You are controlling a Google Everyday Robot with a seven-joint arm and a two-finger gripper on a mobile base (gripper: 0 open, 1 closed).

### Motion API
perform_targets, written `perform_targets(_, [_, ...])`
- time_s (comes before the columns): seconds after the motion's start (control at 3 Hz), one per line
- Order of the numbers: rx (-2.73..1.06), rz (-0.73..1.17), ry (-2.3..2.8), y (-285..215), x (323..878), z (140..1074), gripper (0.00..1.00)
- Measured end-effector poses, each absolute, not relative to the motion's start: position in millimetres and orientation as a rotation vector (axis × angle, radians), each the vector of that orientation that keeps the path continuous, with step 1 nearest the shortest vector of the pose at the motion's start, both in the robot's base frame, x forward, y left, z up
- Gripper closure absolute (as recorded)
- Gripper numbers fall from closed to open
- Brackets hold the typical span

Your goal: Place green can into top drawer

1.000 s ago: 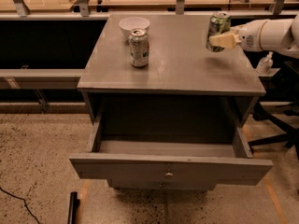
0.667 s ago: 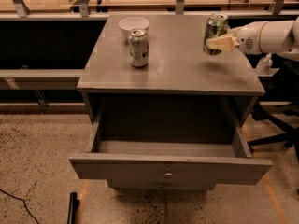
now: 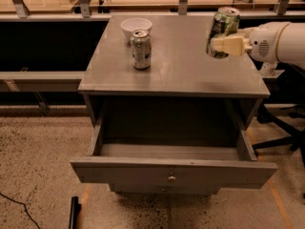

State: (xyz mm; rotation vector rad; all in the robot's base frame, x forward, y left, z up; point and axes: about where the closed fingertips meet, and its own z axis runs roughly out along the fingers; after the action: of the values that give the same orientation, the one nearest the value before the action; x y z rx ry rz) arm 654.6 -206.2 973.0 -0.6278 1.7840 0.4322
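**Green can rising off the counter, drawer standing open**

Camera view, looking down on the front of a grey cabinet. At the upper right, a white arm (image 3: 281,42) reaches in from the right edge. Its pincer (image 3: 222,45) is clamped on the green can (image 3: 223,25), with one pale finger crossing the lower front of the can. The can is tilted, its silver top leaning right. It hangs over the right rear part of the counter (image 3: 190,75), with a soft shadow beneath it.

A second ago the can sat a little lower and more nearly upright in the same grip. Now it has come up and tipped slightly — the lift looks under way, though I cannot tell whether the base is fully off the surface.

Below, the top drawer (image 3: 171,171) is pulled well out toward the viewer with its grey floor showing, just as before. The can is well apart from it, above and behind the drawer's right rear corner. By my reckoning, what remains is to carry the can forward, lower it in and let go.

At the left rear of the counter, a paler can (image 3: 141,49) stands just in front of a white bowl (image 3: 136,26) — neither has moved.
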Motion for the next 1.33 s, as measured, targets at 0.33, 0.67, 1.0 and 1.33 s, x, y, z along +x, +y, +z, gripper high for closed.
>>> perform_targets(0.33, [-0.639,0.508,1.884,-170,597,929,1.0])
perform_targets(0.67, [-0.726,0.557,1.929,-153,563,890,1.0])
perform_targets(1.0, [-0.734,0.56,1.933,-151,561,887,1.0])
perform_targets(1.33, [-0.769,0.561,1.936,-147,561,886,1.0])
